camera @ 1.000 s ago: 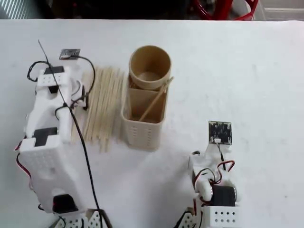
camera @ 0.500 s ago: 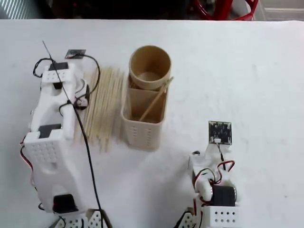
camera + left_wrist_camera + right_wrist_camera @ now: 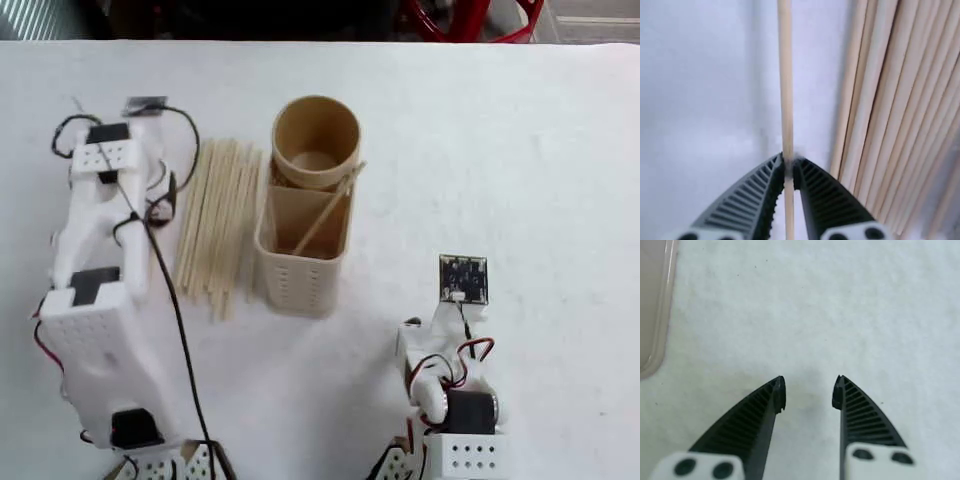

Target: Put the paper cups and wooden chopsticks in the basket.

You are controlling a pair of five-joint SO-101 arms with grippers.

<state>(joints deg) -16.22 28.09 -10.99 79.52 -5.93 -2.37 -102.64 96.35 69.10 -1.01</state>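
Chopstick [image 3: 785, 75] pinched by left claw [image 3: 789, 166], arm [image 3: 95, 240] stretched beside the pile [image 3: 890, 100].

Chopstick pile [image 3: 215, 225] on surface [image 3: 500, 150], just left of basket [image 3: 300, 270]; loose chopstick [image 3: 785, 75] beside pile; paper cup [image 3: 315, 140] at basket's far end; leaning chopstick [image 3: 325, 215] inside basket.

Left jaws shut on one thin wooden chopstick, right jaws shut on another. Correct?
No. The right jaws are open and empty above the white table, as the right wrist view shows. The left jaws are shut on one thin wooden chopstick.
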